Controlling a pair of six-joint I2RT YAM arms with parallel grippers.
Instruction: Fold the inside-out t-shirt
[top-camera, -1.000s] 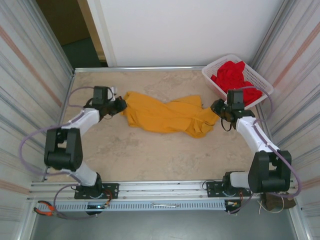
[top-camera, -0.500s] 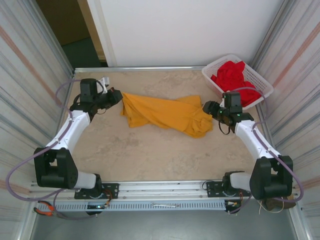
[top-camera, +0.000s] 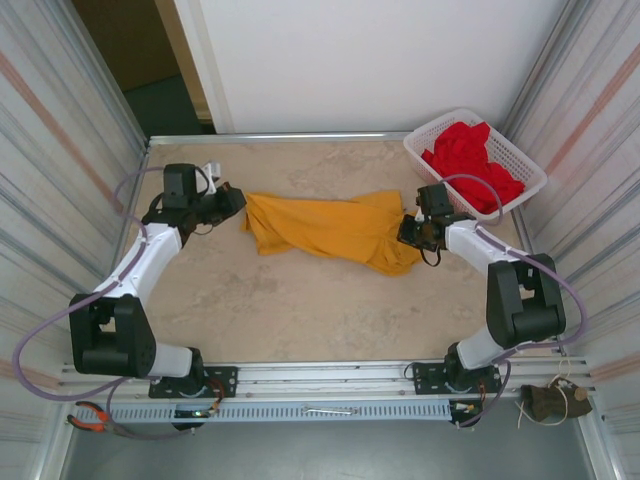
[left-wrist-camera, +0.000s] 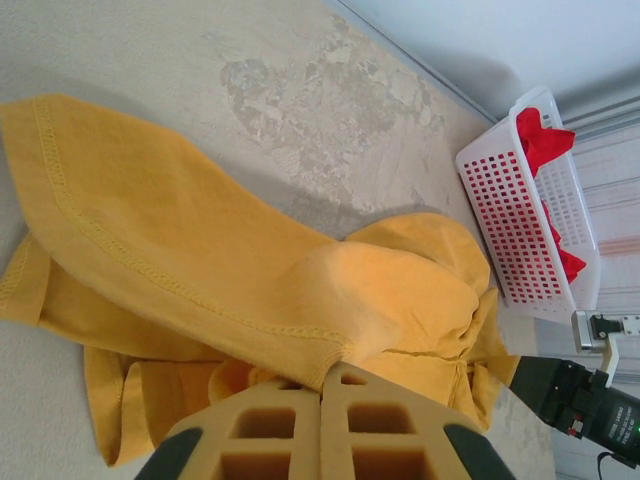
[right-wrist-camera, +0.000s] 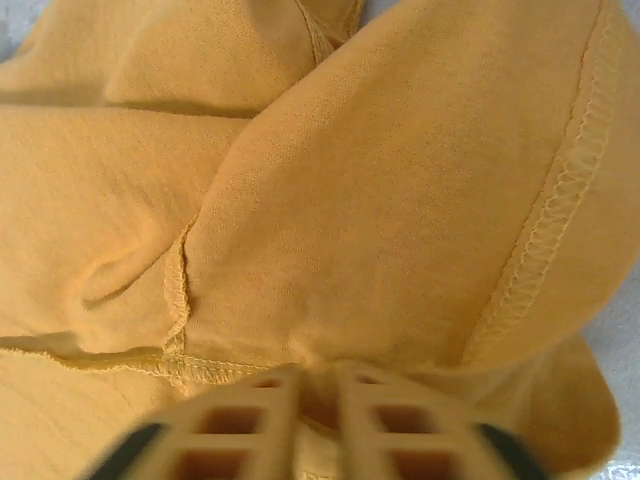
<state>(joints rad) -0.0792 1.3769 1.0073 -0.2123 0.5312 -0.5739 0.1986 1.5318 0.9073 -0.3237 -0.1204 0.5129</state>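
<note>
Noted the mustard-yellow t-shirt (top-camera: 325, 228) lying bunched lengthwise across the far middle of the bench (top-camera: 300, 310), left tool (top-camera: 240, 203) pinching its left end, right tool (top-camera: 408, 232) pinching its right end, near the white basket (top-camera: 418, 160) of red cloth (top-camera: 465, 150).

The right end effector (right-wrist-camera: 318, 378) is blurred and cut by its wrist view's lower edge, its tips sunk in the inside-out t-shirt (right-wrist-camera: 330, 200), which is itself cropped at top and left. The left end effector (left-wrist-camera: 322, 385) is cropped low too, and the cloth between its closed tips is hidden.
</note>
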